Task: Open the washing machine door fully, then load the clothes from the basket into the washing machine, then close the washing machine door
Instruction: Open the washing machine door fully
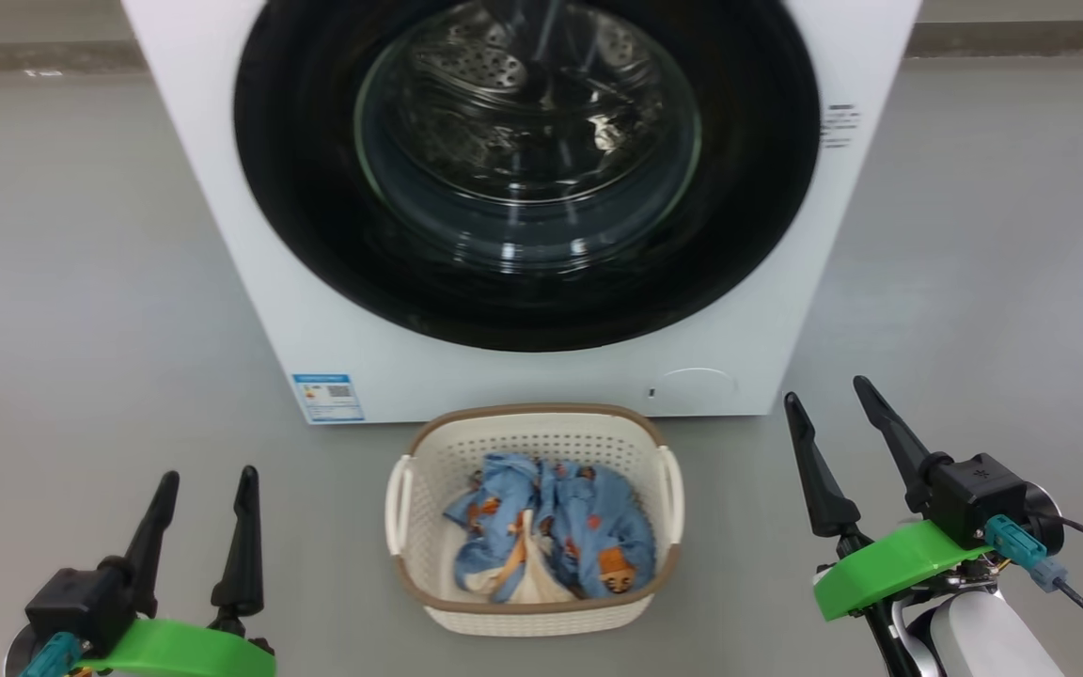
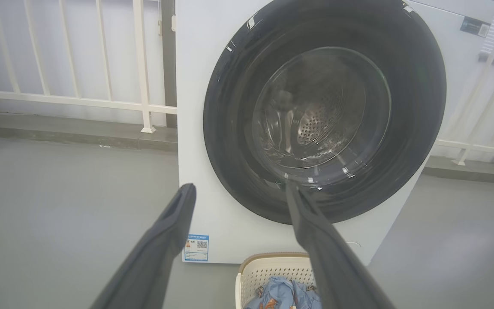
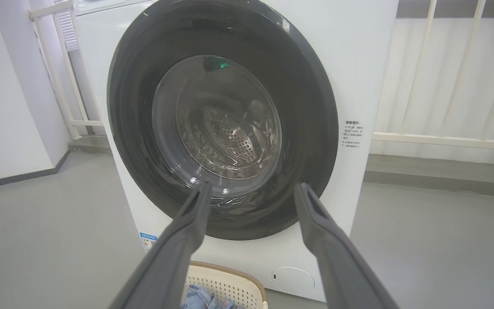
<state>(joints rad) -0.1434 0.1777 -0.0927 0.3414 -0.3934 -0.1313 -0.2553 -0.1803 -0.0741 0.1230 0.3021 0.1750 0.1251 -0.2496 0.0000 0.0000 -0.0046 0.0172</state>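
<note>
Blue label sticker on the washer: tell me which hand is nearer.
Left. The left hand hovers just short of the blue label sticker, slightly to its left; the right hand is off by the washing machine's opposite lower corner.

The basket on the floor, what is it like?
The basket is a small rounded-rectangular tub of cream perforated plastic with a brown woven-look rim and two side handles. It stands upright on the grey floor close before the washing machine, holding crumpled blue bear-print clothes.
</note>
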